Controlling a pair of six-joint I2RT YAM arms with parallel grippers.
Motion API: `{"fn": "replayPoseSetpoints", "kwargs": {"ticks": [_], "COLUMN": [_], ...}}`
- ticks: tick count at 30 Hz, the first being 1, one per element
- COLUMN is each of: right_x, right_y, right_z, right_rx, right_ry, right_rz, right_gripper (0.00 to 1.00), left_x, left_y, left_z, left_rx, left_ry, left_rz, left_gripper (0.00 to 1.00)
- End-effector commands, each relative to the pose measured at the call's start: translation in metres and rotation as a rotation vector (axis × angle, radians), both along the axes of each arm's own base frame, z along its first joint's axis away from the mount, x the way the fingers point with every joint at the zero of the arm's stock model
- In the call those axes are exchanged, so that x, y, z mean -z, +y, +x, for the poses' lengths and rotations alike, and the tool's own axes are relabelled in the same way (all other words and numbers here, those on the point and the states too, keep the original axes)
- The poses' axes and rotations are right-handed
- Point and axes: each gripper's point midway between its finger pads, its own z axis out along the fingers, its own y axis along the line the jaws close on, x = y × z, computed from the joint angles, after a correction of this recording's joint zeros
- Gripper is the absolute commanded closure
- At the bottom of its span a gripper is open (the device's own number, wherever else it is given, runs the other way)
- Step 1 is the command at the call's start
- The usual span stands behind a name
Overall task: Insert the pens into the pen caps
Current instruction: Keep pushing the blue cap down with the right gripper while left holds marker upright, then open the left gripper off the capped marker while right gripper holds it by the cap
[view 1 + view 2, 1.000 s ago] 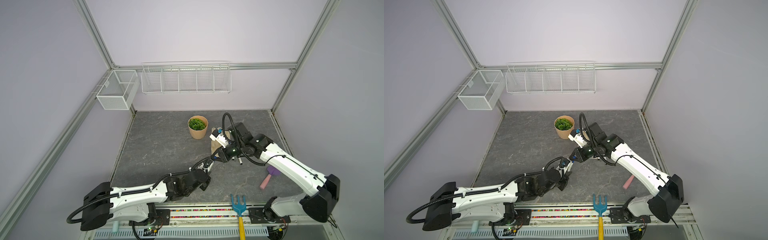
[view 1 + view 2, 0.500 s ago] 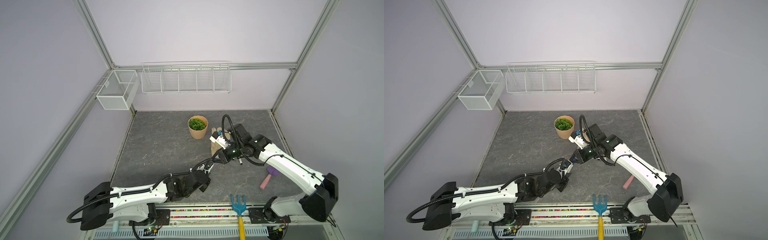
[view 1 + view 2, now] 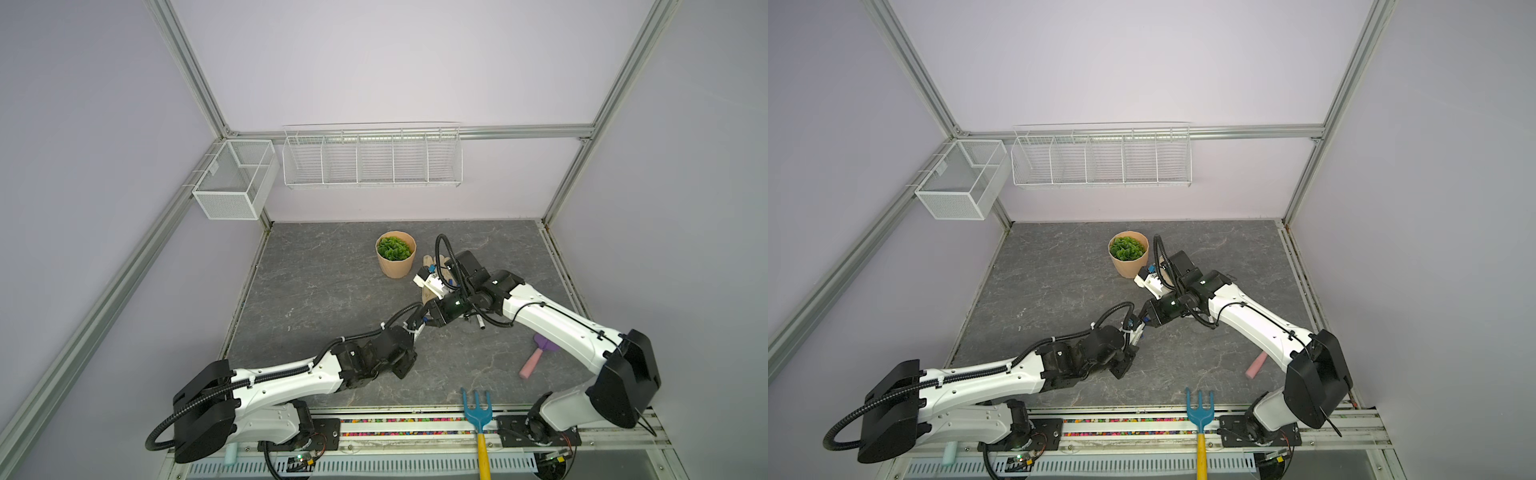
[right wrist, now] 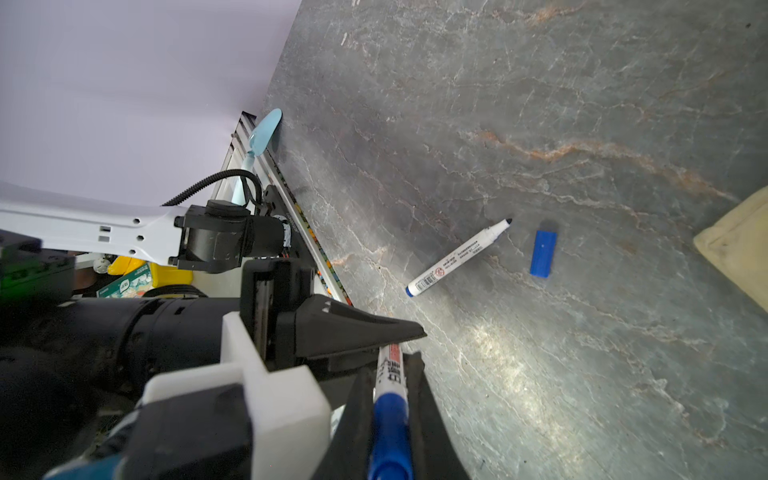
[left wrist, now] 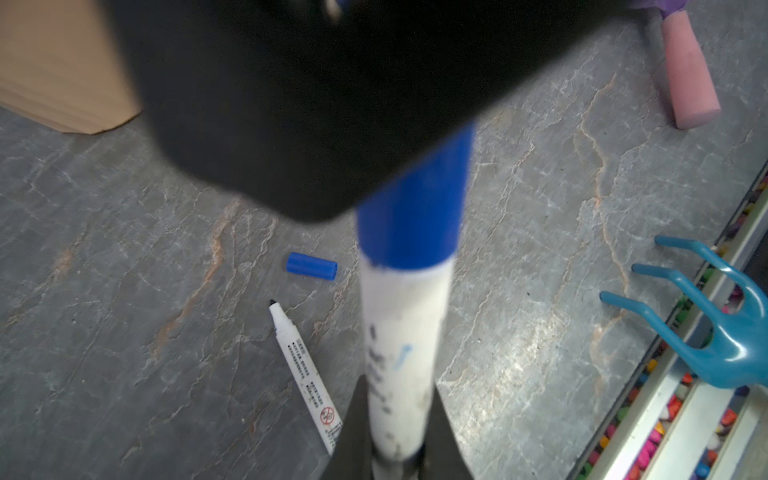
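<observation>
- At the front edge of the worktop a blue garden fork lies clear of our work, so we leave it be
- Behind it, above the middle of the worktop, our left gripper has its jaws pinched on the white barrel of the held pen, well back from the writing end
- The blue cap sits over that pen's front, its rim meeting the white barrel, and our right gripper has its jaws clamped on this cap
- We judge the cap on but perhaps not fully seated: we should push straight along the barrel, both wrists in line and no sideways bend, until it stops, and only then let one side go
- Beneath the grippers a loose pen, black tip bare, lies just beside a loose blue cap, not touching it; that pair looks next
- Towards the back edge stands the plant pot, out of our way
</observation>
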Motion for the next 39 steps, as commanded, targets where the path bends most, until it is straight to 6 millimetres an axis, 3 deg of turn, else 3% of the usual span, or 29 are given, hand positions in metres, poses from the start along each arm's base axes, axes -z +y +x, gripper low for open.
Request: {"fn": "replayPoseSetpoints", "kwargs": {"ticks": [1,5,9,14,19,23,25,32,39], "right_x": [0.061,0.067,0.056,0.025,0.002,-0.019,-0.028,-0.048,-0.083], "right_y": [-0.021,-0.021,-0.026,-0.036,-0.035,-0.029,-0.027,-0.025,-0.018], "right_z": [-0.084,-0.083,-0.066,-0.027,-0.006,0.008,0.015,0.025,0.021], "right_rx": [-0.124,-0.128,-0.071,0.065,0.145,0.18,0.194,0.205,0.173], "right_ry": [0.349,0.352,0.303,0.232,0.174,0.107,0.068,-0.014,-0.107], "right_rz": [-0.224,-0.23,-0.198,-0.077,0.016,0.081,0.096,0.132,0.238], "right_gripper": [0.93,0.93,0.93,0.93,0.88,0.75,0.7,0.6,0.51], "left_x": [-0.354,-0.374,-0.365,-0.302,-0.216,-0.154,-0.136,-0.124,-0.121], "left_y": [-0.027,-0.026,-0.028,-0.034,-0.034,-0.018,-0.014,-0.011,-0.013], "left_z": [0.043,0.045,0.047,0.049,0.048,0.049,0.047,0.045,0.046], "left_rx": [-0.076,-0.046,-0.042,-0.065,-0.127,-0.252,-0.287,-0.323,-0.326], "left_ry": [-0.537,-0.557,-0.526,-0.373,-0.204,-0.14,-0.117,-0.13,-0.123], "left_rz": [-1.137,-1.165,-1.135,-1.062,-0.956,-0.919,-0.914,-0.885,-0.872], "left_gripper": [1.0,1.0,1.0,1.0,1.0,1.0,1.0,1.0,1.0]}}
